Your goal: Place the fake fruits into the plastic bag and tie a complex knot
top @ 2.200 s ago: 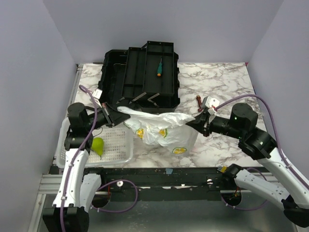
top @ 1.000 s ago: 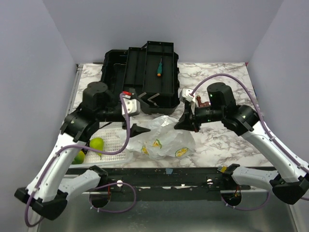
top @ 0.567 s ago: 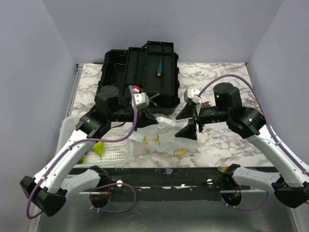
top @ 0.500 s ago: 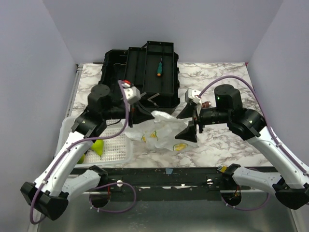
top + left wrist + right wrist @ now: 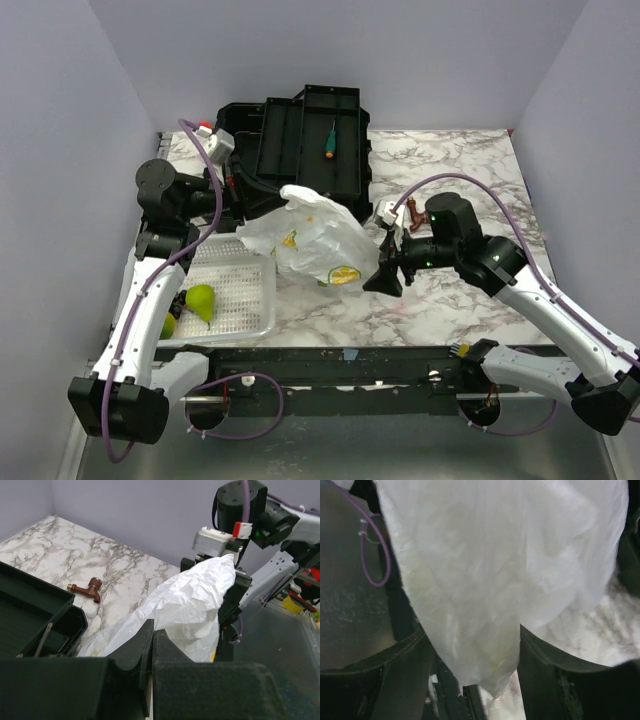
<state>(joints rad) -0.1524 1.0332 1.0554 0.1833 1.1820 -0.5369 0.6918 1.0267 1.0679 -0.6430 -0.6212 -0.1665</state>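
Note:
The plastic bag (image 5: 312, 236) is lifted over the marble table, with yellow-green prints on its side. My left gripper (image 5: 243, 196) is shut on the bag's left edge; in the left wrist view the closed fingers (image 5: 165, 650) meet the plastic bag (image 5: 197, 602). My right gripper (image 5: 386, 268) stands open at the bag's right side. In the right wrist view the plastic bag (image 5: 495, 565) hangs between the spread fingers (image 5: 402, 672), untouched by them. Two fake fruits (image 5: 203, 299) lie in the white basket (image 5: 245, 290). No knot shows in any view.
An open black toolbox (image 5: 300, 150) with a green-handled screwdriver (image 5: 329, 140) stands behind the bag. A brown tap fitting (image 5: 88, 587) lies on the marble behind the right gripper. The basket sits at the table's front left edge.
My left gripper has shut on the bag and drawn back, lifting it. My right gripper has opened and dropped to the bag's lower right side.

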